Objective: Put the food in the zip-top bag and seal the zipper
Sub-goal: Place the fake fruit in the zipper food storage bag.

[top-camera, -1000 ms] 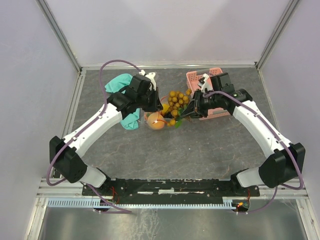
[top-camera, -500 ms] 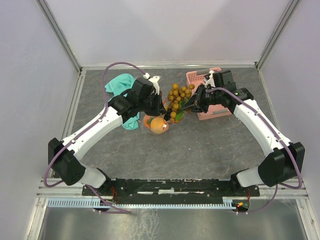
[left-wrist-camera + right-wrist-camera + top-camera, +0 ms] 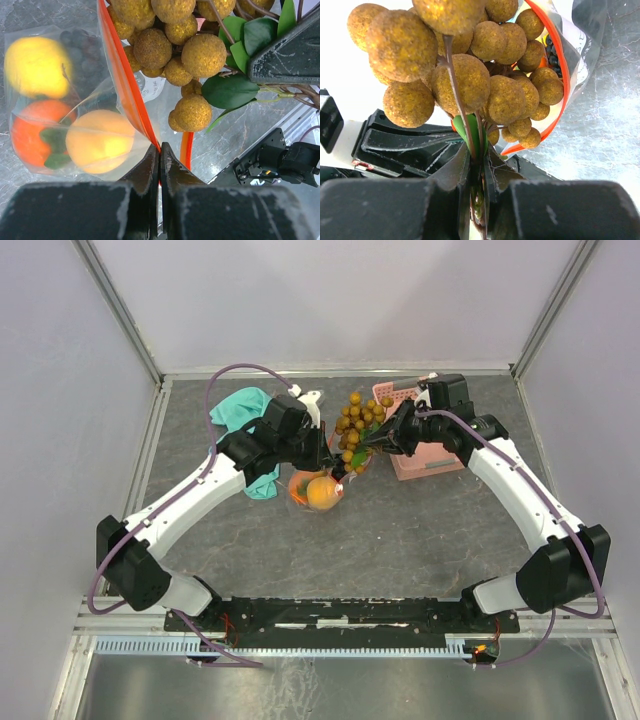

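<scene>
The clear zip-top bag (image 3: pixel 318 490) (image 3: pixel 80 115) hangs in mid-table from my left gripper (image 3: pixel 322 452) (image 3: pixel 159 147), shut on its red zipper (image 3: pixel 127 90) (image 3: pixel 563 75) strip. Through the plastic show a yellow lemon (image 3: pixel 36 67), two orange round fruits (image 3: pixel 100 141) and dark grapes (image 3: pixel 82 42). My right gripper (image 3: pixel 372 440) (image 3: pixel 479 159) is shut on the stems and green leaves of the brownish-tan berry cluster (image 3: pixel 356 422) (image 3: pixel 200 52) (image 3: pixel 465 75). The cluster hangs at the open mouth, its lower berries inside the red rim. No strawberry shows.
A pink slatted basket (image 3: pixel 425 455) stands at the back right, partly under the right arm. A teal cloth (image 3: pixel 240 410) lies at the back left beneath the left arm. Grey walls close in the table on three sides.
The right gripper has carried the berry cluster up and toward the back. The left gripper has shifted the bag slightly right, and the fruit inside has sunk lower.
</scene>
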Controlling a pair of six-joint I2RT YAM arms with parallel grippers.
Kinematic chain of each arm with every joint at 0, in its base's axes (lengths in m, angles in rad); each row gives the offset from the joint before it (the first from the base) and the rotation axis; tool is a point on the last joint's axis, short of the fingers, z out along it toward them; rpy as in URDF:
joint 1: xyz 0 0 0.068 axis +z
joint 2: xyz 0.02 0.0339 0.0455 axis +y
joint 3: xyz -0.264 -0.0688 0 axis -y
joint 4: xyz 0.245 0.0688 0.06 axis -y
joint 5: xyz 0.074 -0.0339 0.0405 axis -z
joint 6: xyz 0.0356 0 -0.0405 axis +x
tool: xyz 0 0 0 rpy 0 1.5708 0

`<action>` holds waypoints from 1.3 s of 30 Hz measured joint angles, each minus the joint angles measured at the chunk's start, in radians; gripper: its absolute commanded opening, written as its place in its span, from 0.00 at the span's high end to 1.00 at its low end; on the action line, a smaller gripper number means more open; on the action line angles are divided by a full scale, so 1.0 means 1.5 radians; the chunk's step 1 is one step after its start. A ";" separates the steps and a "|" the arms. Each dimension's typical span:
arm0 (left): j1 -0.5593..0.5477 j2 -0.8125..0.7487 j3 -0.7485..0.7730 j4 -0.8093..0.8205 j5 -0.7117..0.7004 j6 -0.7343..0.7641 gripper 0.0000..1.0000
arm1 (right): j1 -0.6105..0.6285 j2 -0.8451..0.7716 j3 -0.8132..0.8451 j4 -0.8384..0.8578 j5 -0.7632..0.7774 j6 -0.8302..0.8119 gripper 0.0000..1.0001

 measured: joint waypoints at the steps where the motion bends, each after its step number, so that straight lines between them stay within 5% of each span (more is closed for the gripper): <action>1: 0.000 0.000 0.000 0.001 0.000 -0.001 0.97 | 0.000 0.000 0.000 0.004 0.005 0.005 0.98; 26: 0.000 0.014 0.000 0.043 -0.009 -0.094 0.97 | 0.027 -0.052 -0.101 0.098 0.092 0.072 0.98; 39: 0.000 0.015 -0.010 0.052 -0.029 -0.111 0.97 | 0.051 -0.066 -0.114 0.048 0.095 0.021 0.98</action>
